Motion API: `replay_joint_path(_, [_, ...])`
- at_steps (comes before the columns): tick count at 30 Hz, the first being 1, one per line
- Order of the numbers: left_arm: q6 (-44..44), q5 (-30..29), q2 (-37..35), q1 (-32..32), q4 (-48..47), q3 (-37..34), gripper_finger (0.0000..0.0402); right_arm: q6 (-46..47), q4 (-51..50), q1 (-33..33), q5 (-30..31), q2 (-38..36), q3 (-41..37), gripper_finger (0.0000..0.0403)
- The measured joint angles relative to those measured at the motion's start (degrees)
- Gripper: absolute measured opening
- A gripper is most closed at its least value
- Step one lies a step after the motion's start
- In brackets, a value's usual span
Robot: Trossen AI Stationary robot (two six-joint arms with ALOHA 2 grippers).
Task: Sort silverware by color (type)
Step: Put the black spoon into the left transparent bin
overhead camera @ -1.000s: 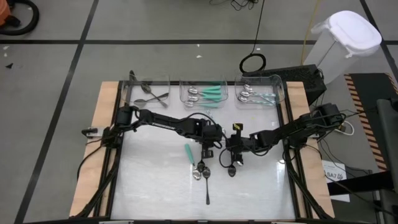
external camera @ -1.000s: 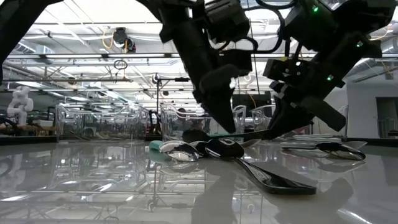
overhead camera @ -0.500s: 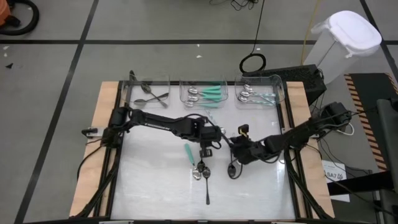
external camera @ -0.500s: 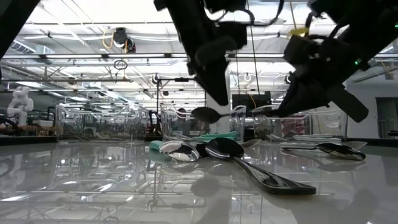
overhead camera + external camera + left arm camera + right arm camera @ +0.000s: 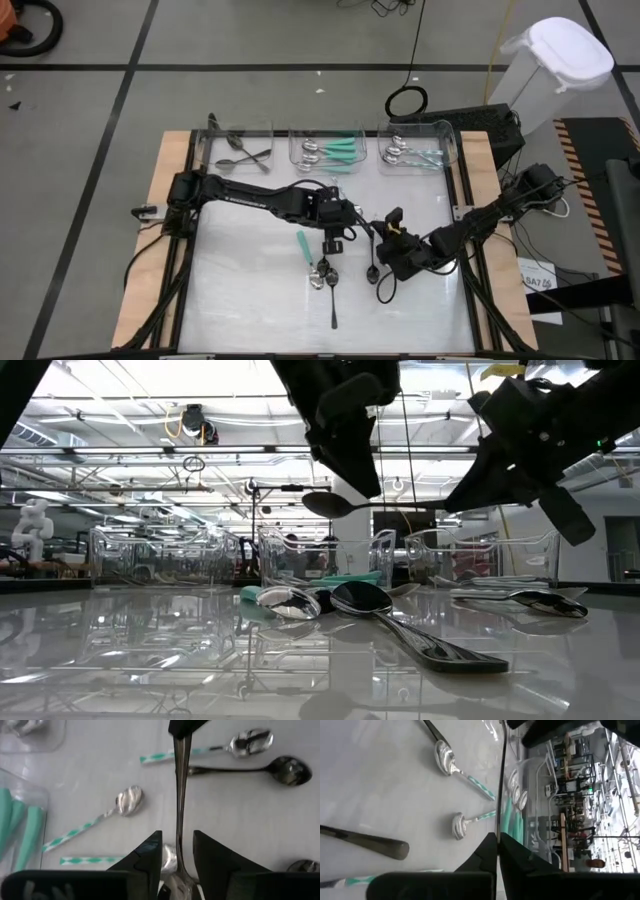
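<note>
Right gripper (image 5: 383,262) clamped on dark spoon (image 5: 360,506) handle — left gripper (image 5: 176,851) parted, straddling spoon.

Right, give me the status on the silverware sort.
Done: the three clear bins already hold spoons: dark, teal-handled and pale-blue-handled. In hand: the right gripper is shut on a dark spoon by its handle, in the air; the left gripper stands open around it. Left: several loose spoons lie on the table.
</note>
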Motion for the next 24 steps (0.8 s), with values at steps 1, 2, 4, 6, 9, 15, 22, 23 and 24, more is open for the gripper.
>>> replay_joint_path(1, [0.12,0.02,0.0,0.01,0.38,0.0,0.0119,-0.37,-0.04,0.09,0.09,0.0,0.0,0.0001])
replay_joint_path(2, [0.27,0.03,0.0,0.02,0.42,0.0,0.0128,-0.78,0.04,0.2,0.22,-0.02,0.0,0.0001])
replay_joint_path(4, [0.29,0.13,0.0,0.02,0.45,0.0,0.0146,-1.18,0.03,0.39,0.42,-0.01,0.0,0.0001])
replay_joint_path(6, [0.22,0.29,0.0,0.02,0.38,0.0,0.0166,-1.25,0.06,0.62,2.11,0.0,0.0,0.0001])
replay_joint_path(9, [-1.34,2.11,0.0,0.29,0.14,0.0,0.0189,-2.2,0.3,1.23,4.65,0.0,0.0,0.0001])
replay_joint_path(15, [-2.07,6.64,0.0,2.01,-0.02,0.0,0.02,-4.47,1.26,3.0,8.15,0.0,0.0,0.0002])
replay_joint_path(22, [-1.89,10.63,0.0,4.02,0.01,0.0,0.02,-8.83,4.4,5.12,14.36,0.0,0.0,0.0003])
replay_joint_path(23, [-1.85,11.04,0.0,4.13,0.01,0.0,0.02,-8.81,4.25,5.35,15.28,0.0,0.0,0.0003])
replay_joint_path(24, [-1.83,11.13,0.0,4.13,0.01,0.0,0.02,-8.81,4.07,5.47,15.75,0.0,0.0,0.0003])
